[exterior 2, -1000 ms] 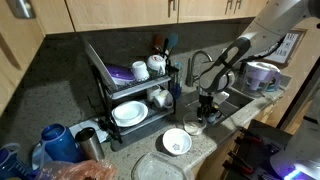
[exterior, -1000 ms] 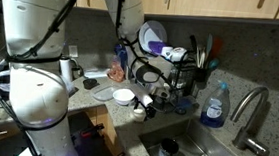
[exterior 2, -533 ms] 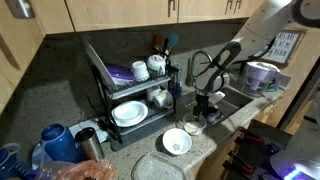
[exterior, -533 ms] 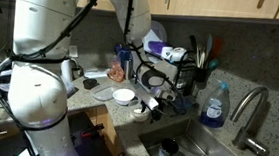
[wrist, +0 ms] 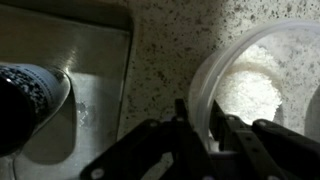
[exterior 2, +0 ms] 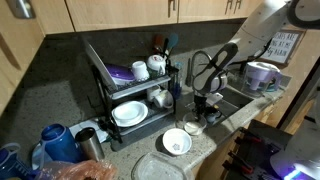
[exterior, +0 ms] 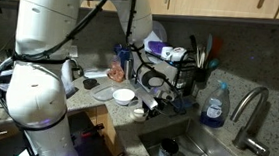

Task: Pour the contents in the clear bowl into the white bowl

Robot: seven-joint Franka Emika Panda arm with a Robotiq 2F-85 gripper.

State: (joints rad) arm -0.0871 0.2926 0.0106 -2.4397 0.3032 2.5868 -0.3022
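Note:
The clear bowl (wrist: 255,95) fills the right of the wrist view and holds a white powdery heap. It stands on the speckled counter by the sink's edge. My gripper (wrist: 200,107) straddles its left rim, one finger inside and one outside, closing on the thin wall. In both exterior views the gripper (exterior: 150,106) (exterior 2: 203,112) points down over the clear bowl (exterior: 139,113) (exterior 2: 194,127). Right beside it sits the wider white bowl (exterior: 124,96) (exterior 2: 177,141), free of the gripper.
A dish rack (exterior 2: 130,95) with plates and cups stands behind the bowls. The steel sink (wrist: 80,110) lies just beside the clear bowl, with a faucet (exterior: 249,109) and a blue soap bottle (exterior: 213,106). A clear plastic container (exterior 2: 160,168) lies at the counter's front.
The fingers are closing in from wide open onto the clear bowl's rim. The arm has moved a little down and sideways and both bowls stay in place.

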